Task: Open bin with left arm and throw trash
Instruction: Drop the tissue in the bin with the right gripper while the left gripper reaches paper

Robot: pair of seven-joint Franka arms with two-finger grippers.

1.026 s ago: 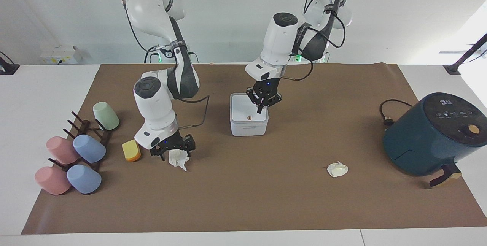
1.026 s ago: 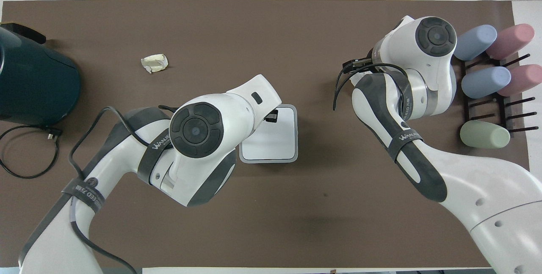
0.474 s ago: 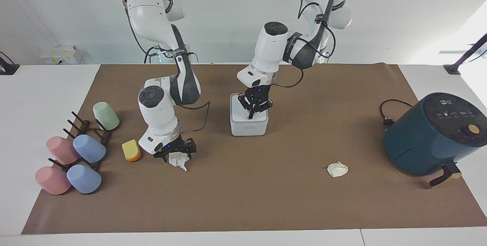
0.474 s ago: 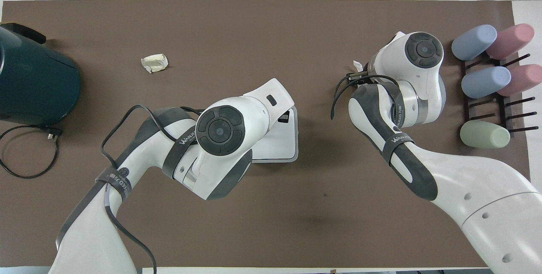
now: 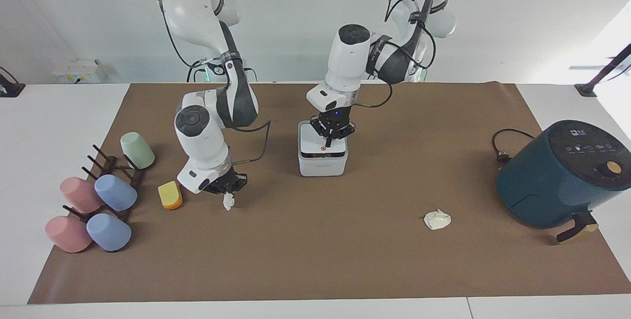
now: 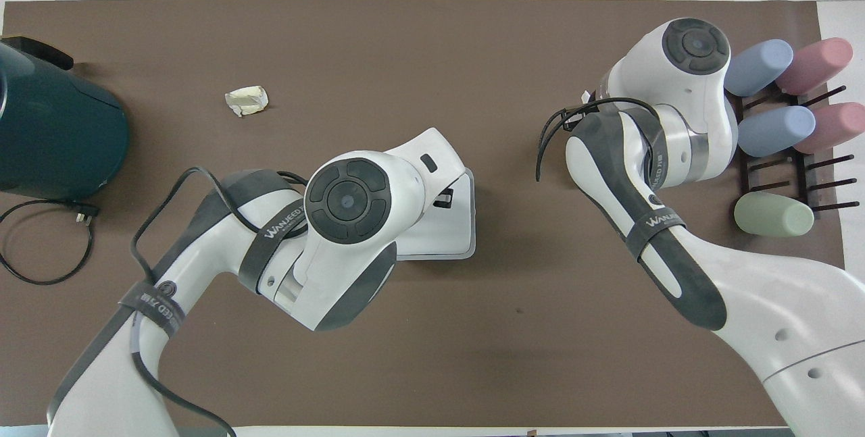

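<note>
The white bin stands mid-table, its lid slightly ajar with a dark gap under the edge that carries the orange button. My left gripper is shut and points down just over that edge. In the overhead view the left wrist covers most of the bin. My right gripper is shut on the white tissue, which sticks out below it; a scrap of the tissue shows from above. The yellow-and-orange sponge lies beside it. The cream paper wad lies farther from the robots, toward the left arm's end.
A dark-teal air fryer with its cable stands at the left arm's end. A dark rack with several pastel cups sits at the right arm's end, next to the sponge.
My left gripper came down onto the bin's button edge and drew back up slightly; the lid now stands ajar. My right gripper closed on the tissue.
</note>
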